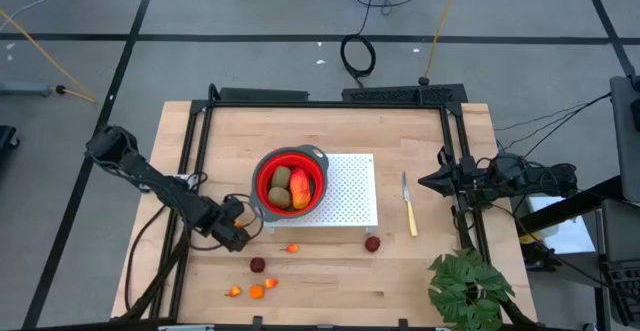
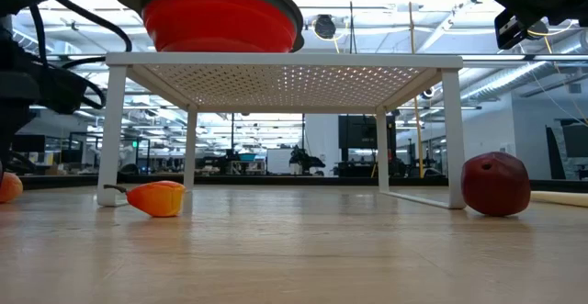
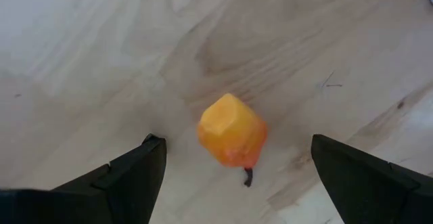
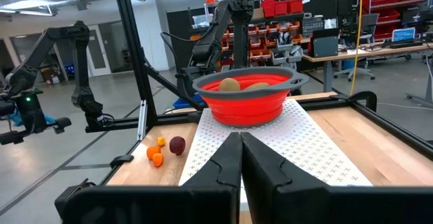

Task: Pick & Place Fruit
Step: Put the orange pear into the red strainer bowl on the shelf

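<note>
A red bowl (image 1: 290, 184) with a grey rim stands on a white perforated rack (image 1: 350, 196). It holds two olive-brown ovals (image 1: 279, 188) and a red-orange mango-like fruit (image 1: 301, 187). My left gripper (image 3: 235, 141) points down, open, near the rack's near left corner (image 1: 235, 234). Its fingers stand on either side of an orange bit (image 3: 232, 130) that lies on the table, apart from both. Another orange bit (image 1: 292, 248) and dark red balls (image 1: 258, 265) (image 1: 372, 243) lie on the wood. My right gripper (image 4: 240, 158) waits shut at the right edge (image 1: 430, 182).
Several more orange bits (image 1: 256, 291) lie near the front edge. A yellow-handled knife (image 1: 409, 207) lies to the right of the rack. A green leafy plant (image 1: 468, 289) stands at the near right corner. Black frame rails (image 1: 195, 141) run along the table's sides.
</note>
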Robot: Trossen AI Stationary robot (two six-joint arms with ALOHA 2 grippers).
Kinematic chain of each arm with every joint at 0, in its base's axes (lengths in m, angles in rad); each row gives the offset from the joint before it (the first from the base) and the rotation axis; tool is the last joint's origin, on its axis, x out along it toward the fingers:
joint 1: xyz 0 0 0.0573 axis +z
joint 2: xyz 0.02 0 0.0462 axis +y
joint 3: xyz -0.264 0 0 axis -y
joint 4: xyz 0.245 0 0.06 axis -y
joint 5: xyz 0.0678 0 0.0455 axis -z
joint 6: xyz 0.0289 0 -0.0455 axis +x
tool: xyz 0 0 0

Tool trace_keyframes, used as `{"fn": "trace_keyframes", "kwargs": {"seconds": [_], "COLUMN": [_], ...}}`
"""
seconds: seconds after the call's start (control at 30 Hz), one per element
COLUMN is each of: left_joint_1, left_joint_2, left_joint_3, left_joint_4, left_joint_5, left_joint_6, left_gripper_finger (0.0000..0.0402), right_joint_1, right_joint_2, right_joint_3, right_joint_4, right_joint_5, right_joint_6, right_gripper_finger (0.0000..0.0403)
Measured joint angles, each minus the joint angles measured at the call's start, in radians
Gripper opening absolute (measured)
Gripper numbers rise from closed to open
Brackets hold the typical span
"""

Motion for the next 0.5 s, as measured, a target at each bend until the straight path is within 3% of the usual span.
{"fn": "trace_keyframes", "kwargs": {"seconds": [0.5], "left_joint_1": [0.011], "left_joint_2": [0.0], "left_joint_3": [-0.001], "left_joint_4": [-0.013], "left_joint_5": [-0.038], "left_joint_6": [0.07], "left_gripper_finger": [0.0365], "right_joint_1": [0.0], "right_joint_2": [0.0], "right_joint_3": [0.0], "right_joint_4": [0.0], "right_joint_5": [0.001], "right_joint_6": [0.0], "right_gripper_finger": [0.0]}}
